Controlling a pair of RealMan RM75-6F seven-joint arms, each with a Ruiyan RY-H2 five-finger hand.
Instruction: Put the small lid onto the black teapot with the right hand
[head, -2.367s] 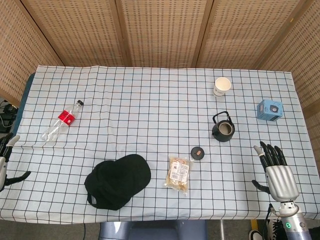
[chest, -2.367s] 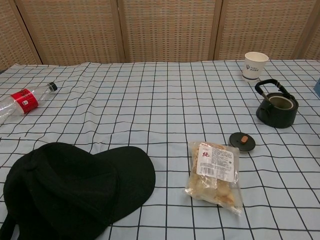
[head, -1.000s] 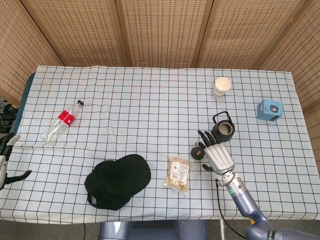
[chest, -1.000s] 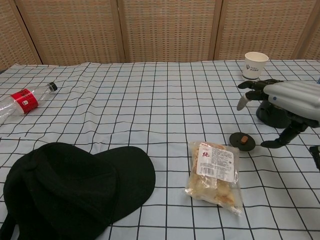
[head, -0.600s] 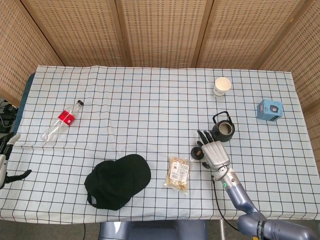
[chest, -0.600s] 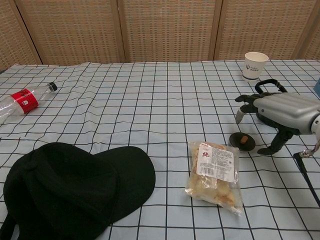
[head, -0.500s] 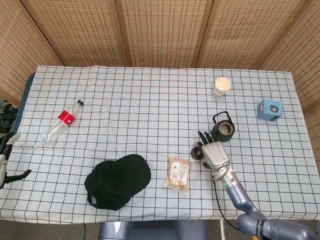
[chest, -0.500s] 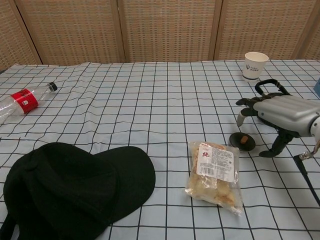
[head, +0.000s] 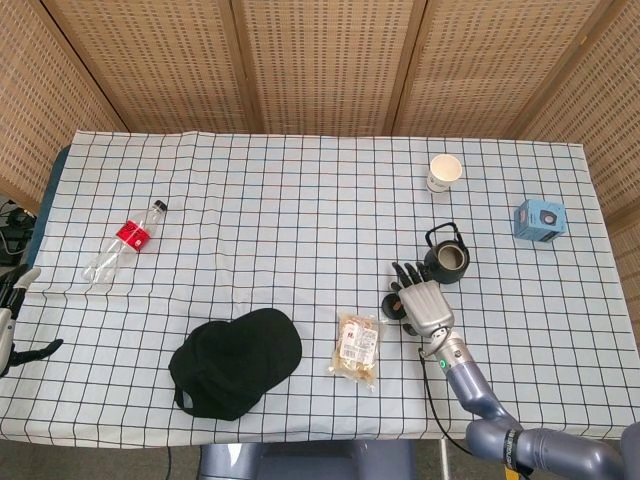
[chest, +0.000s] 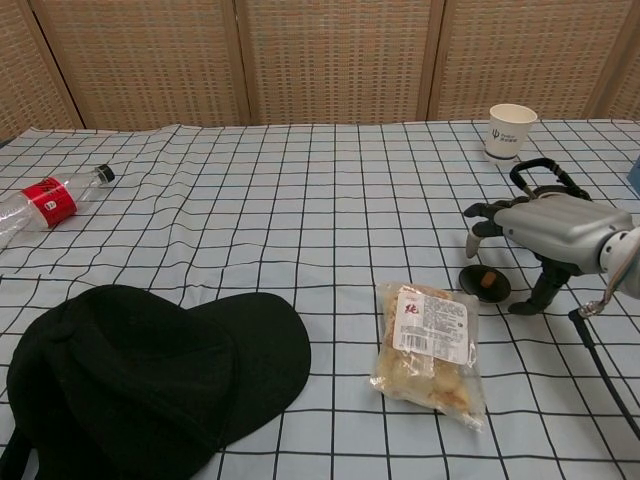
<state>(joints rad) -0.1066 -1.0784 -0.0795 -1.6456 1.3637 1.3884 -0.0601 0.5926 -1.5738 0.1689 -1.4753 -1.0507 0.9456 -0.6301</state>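
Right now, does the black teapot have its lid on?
No. The black teapot is open on top; the small lid lies on the cloth beside it.

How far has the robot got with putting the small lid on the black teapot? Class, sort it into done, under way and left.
Done: the right robot hand has reached the small lid and hangs over it, fingers spread.
Under way: the grasp. The lid lies flat on the checked tablecloth, not yet gripped.
Left: lifting it and seating it on the black teapot, whose mouth is open.
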